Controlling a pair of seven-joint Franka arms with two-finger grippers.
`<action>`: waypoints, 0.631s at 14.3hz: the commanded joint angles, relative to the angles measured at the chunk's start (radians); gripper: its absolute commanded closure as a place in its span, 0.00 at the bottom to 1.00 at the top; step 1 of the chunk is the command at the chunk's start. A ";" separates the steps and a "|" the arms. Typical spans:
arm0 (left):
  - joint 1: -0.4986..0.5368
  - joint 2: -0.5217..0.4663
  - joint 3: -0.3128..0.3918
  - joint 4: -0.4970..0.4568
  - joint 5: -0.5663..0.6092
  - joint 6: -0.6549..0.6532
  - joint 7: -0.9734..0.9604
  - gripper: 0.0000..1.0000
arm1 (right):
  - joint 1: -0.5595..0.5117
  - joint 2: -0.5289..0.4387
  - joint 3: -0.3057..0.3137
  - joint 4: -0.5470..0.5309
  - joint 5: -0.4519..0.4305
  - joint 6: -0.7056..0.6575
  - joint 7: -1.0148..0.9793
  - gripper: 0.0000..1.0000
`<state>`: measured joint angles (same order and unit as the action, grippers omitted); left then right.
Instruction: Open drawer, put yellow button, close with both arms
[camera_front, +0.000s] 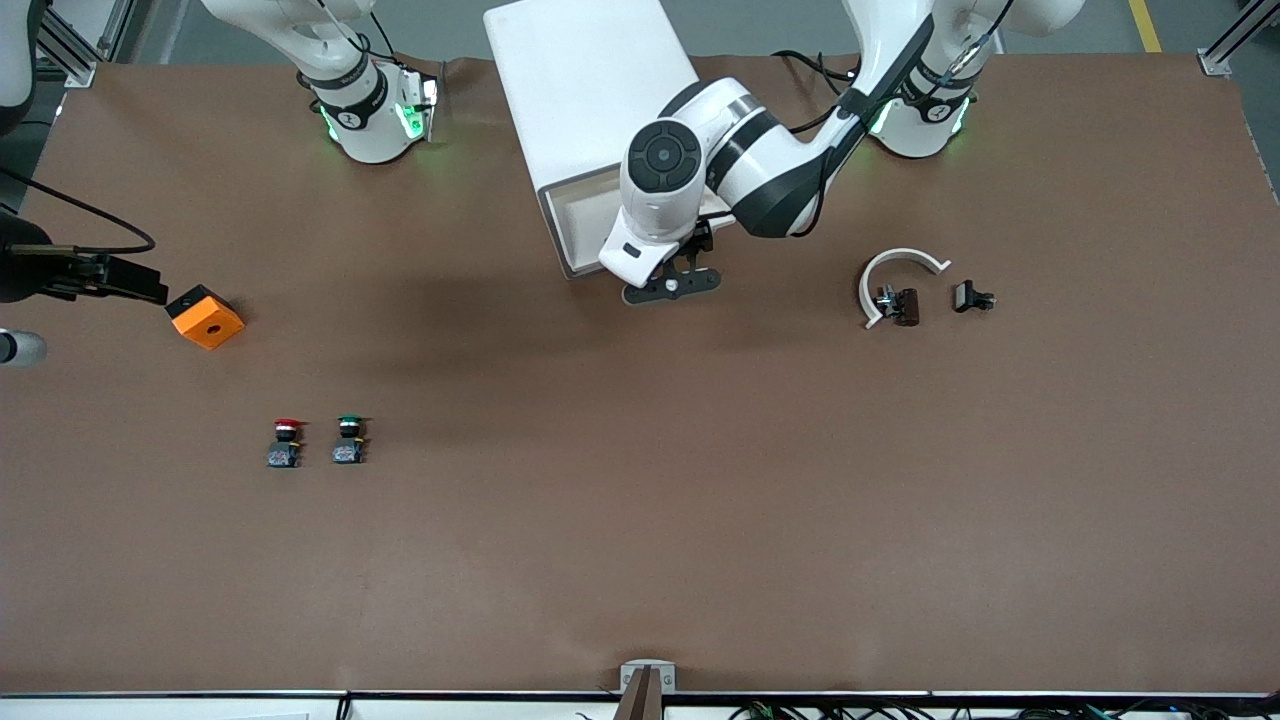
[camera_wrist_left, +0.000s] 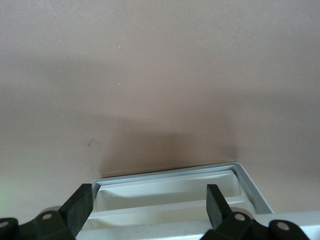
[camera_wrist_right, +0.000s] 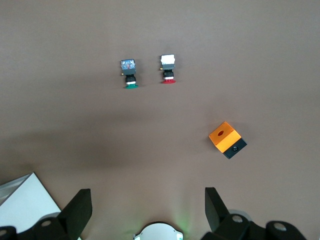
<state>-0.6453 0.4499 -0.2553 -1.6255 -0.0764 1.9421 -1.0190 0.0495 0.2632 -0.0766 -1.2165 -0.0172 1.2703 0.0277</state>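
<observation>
Scanning across, you see the orange box (camera_front: 205, 317), then the red-capped button (camera_front: 286, 444) beside the green-capped one (camera_front: 349, 441); no yellow button shows. Your right gripper (camera_wrist_right: 147, 210) hangs spread above bare table. At the cabinet (camera_front: 585, 95), the left gripper (camera_front: 671, 284) gapes over the drawer (camera_wrist_left: 250, 184), pulled out.

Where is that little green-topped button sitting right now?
In the front view, the green-capped button lies on the brown table toward the right arm's end, right beside the red-capped button, nearer to the front camera than the orange box.
</observation>
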 joint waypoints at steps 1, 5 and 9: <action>-0.016 -0.033 -0.015 -0.037 0.015 0.008 -0.023 0.00 | -0.016 -0.010 0.014 0.000 -0.014 -0.008 0.000 0.00; -0.016 -0.027 -0.047 -0.036 -0.002 0.003 -0.078 0.00 | -0.010 -0.013 0.014 0.008 -0.018 -0.009 0.027 0.00; -0.016 -0.019 -0.064 -0.036 -0.054 0.001 -0.116 0.00 | -0.026 -0.070 0.014 -0.003 0.002 -0.020 0.095 0.00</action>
<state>-0.6574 0.4481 -0.2983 -1.6409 -0.0953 1.9411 -1.1013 0.0434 0.2487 -0.0746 -1.2115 -0.0179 1.2659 0.0986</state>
